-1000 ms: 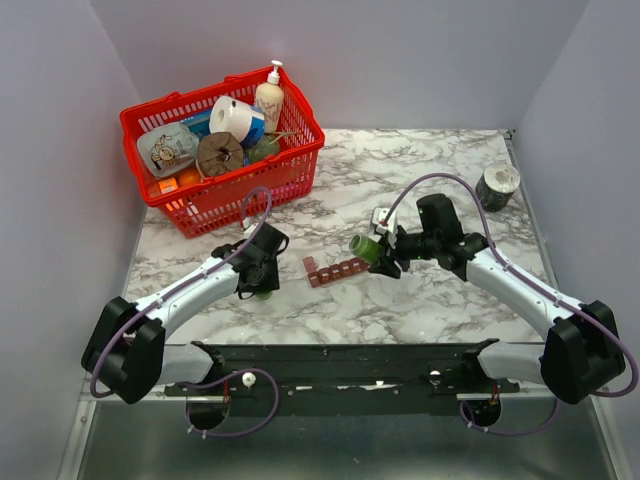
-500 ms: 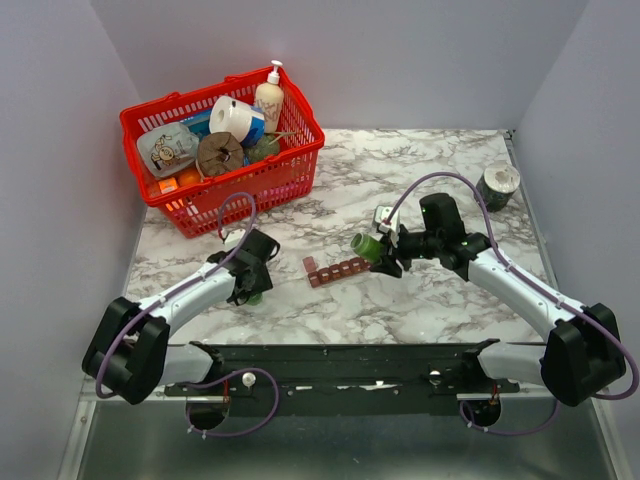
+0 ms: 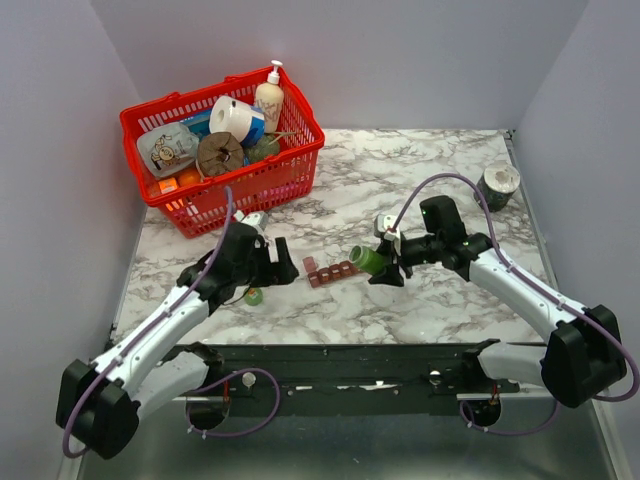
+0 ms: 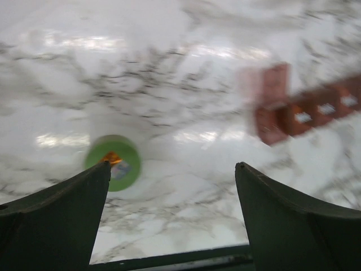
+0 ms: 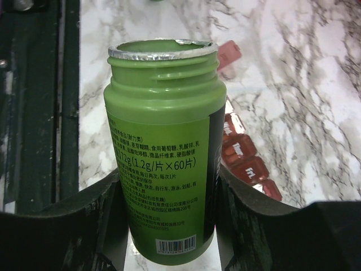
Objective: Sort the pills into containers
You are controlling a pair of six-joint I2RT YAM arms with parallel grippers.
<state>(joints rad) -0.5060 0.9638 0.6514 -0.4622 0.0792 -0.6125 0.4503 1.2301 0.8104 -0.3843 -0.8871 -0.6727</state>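
- Strip position: the pill organiser strip (image 3: pixel 333 271) lies flat on the marble table (image 3: pixel 420 160), between the two grippers. Its long axis runs left to right in the top view, rising slightly toward the right.
- Right side: the right gripper (image 3: pixel 382 264) is clamped on the green bottle (image 3: pixel 367 260) at mid-body. The bottle is tipped over, with its uncapped mouth pointing left at the right end of the strip. In the right wrist view the green bottle (image 5: pixel 163 152) fills the gap between the jaws, and the strip (image 5: pixel 242 152) lies just beyond and to the right of the mouth.
- Left side: the left gripper (image 3: pixel 280 262) has its jaws fully spread and holds nothing. It sits just beside the strip's left end.
- Key relation: the bottle mouth is nearer the strip than the left jaws are, so pouring likely falls to the right arm.
- View limit: the left wrist view is motion-blurred. One end lid of the strip (image 4: pixel 304 110) appears to stand open, but which one is uncertain.
- Change from one second ago:
  - The left arm has swung from above the green cap (image 3: pixel 254 296) toward the strip.
  - Its jaws have widened, and the cap (image 4: pixel 113 162) now lies free on the table.
  - The bottle is tipped lower.
  - The strip has not shifted.
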